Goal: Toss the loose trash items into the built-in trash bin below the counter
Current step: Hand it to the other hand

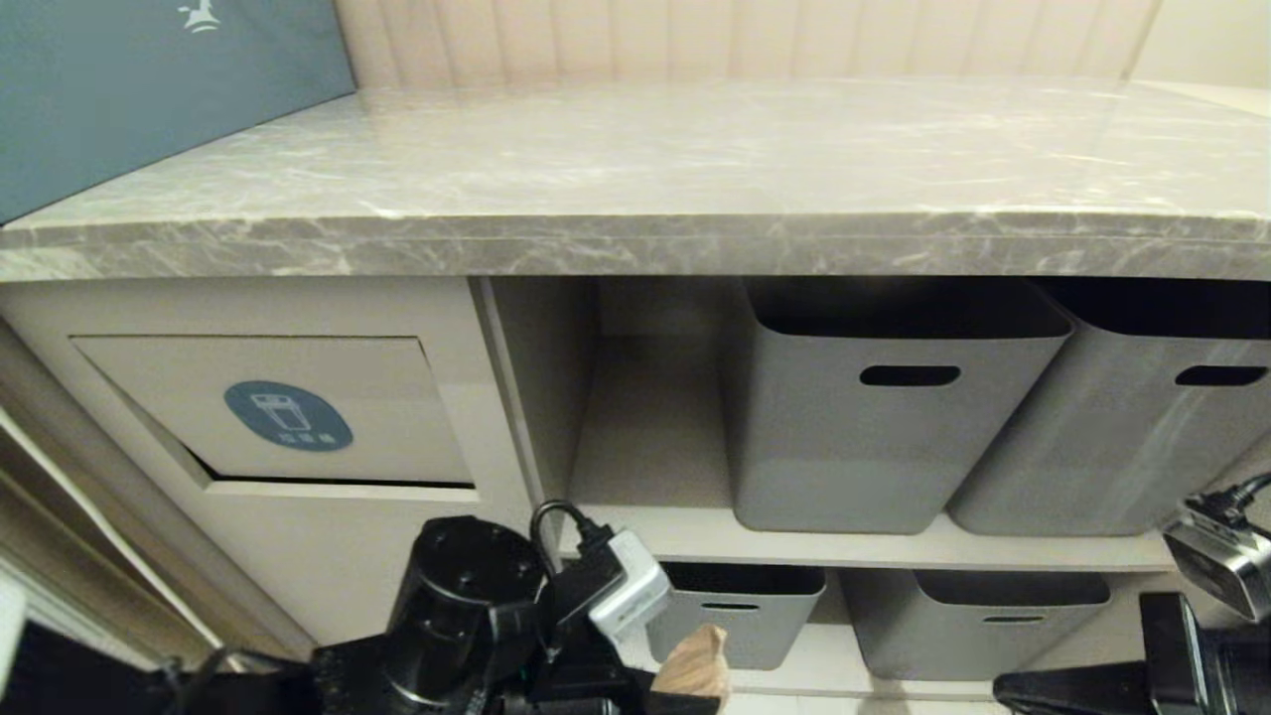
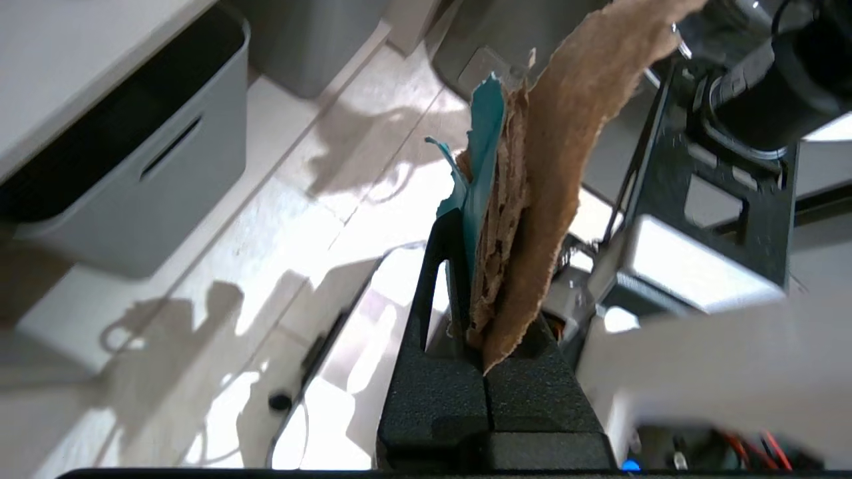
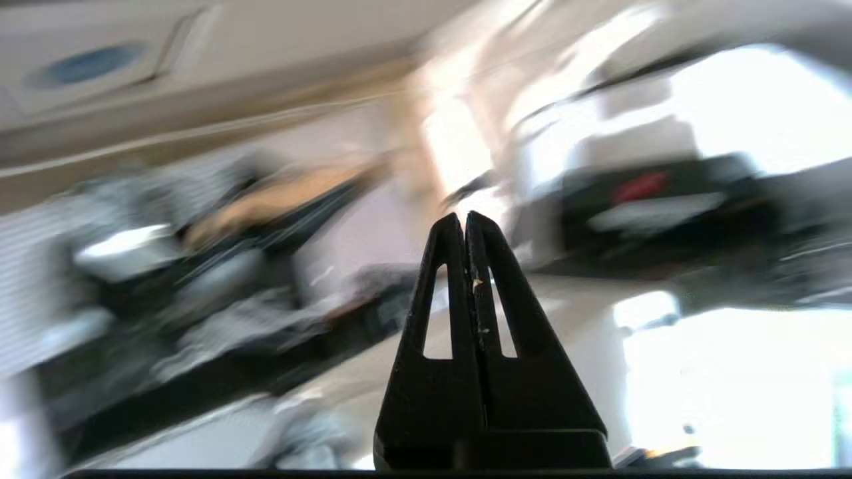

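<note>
left gripper [image 2: 496, 279] pinching trash scrap [image 2: 526, 173], its top cut off; right gripper [image 3: 466, 226] pressed together, empty, its background blurred

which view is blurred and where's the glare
Right wrist view: background smeared by motion, only the right gripper sharp, shut and empty. Left wrist view: bright glare patches and arm shadows on the floor. Head view: soft sheen on the counter.

Marble surface [image 1: 695, 169] above a beige trash flap [image 1: 288, 412]; grey tubs [image 1: 874, 407] shelved beside; a tan scrap [image 1: 695, 667] at the frame's bottom edge.
</note>
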You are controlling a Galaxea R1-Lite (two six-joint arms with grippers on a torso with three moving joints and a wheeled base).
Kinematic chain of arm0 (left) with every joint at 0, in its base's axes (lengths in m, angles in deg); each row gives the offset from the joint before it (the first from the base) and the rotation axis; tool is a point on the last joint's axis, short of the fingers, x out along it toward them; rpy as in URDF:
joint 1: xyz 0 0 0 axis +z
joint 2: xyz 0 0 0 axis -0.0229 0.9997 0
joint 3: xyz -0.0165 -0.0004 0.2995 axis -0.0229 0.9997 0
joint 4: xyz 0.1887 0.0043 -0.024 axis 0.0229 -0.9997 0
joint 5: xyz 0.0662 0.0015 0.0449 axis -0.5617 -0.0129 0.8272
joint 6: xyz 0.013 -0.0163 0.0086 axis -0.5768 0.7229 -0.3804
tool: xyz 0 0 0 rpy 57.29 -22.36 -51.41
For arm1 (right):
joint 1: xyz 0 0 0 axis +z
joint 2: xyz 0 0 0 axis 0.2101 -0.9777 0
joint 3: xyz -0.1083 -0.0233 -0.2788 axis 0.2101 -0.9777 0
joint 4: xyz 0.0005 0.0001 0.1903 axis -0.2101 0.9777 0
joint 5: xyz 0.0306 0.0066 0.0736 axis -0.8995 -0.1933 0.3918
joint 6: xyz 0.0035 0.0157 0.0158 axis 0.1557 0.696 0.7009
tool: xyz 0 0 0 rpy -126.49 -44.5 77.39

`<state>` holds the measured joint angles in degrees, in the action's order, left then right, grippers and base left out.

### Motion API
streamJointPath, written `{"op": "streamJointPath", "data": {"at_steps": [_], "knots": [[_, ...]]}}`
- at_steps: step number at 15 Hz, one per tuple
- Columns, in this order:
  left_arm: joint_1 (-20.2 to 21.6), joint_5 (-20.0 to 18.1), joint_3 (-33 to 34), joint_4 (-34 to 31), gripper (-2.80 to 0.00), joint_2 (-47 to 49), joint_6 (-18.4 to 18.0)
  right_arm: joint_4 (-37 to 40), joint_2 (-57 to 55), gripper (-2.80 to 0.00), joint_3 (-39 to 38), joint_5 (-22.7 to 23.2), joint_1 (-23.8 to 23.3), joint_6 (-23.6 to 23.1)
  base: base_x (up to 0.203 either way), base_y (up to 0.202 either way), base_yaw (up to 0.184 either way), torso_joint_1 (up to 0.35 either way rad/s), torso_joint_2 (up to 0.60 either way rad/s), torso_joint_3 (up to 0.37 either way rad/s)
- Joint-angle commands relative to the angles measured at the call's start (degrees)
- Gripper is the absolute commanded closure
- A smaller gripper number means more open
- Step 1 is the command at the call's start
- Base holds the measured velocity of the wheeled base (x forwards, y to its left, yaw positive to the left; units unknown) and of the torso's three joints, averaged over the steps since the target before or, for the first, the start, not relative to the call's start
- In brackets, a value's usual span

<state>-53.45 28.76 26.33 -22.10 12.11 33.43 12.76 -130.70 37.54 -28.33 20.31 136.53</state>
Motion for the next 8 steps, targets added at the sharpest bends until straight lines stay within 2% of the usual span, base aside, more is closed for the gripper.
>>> {"op": "streamJointPath", "data": {"at_steps": [1, 5, 6, 8], "knots": [[0.8, 0.1, 3.5, 0.2, 0.0, -5.2, 0.1, -0.1, 3.9, 0.0, -5.0, -2.3, -4.6, -6.6, 0.0, 0.0, 0.0, 0.0, 0.0, 0.0], [2.0, 0.9, 12.9, -0.1, 0.0, -15.3, 0.5, -1.3, 9.3, 0.0, -13.0, -11.1, -20.2, -23.9, 0.0, 0.0, 0.0, 0.0, 0.0, 0.0], [2.8, 1.0, 15.2, -0.3, 0.0, -18.1, 0.6, -1.5, 13.0, 0.0, -15.4, -13.4, -21.4, -28.7, 0.0, 0.0, 0.0, 0.0, 0.0, 0.0], [5.1, 1.0, 18.1, -1.5, 0.0, -23.7, 1.0, -1.8, 22.7, 0.0, -21.6, -16.7, -22.0, -41.9, 0.0, 0.0, 0.0, 0.0, 0.0, 0.0]]}}
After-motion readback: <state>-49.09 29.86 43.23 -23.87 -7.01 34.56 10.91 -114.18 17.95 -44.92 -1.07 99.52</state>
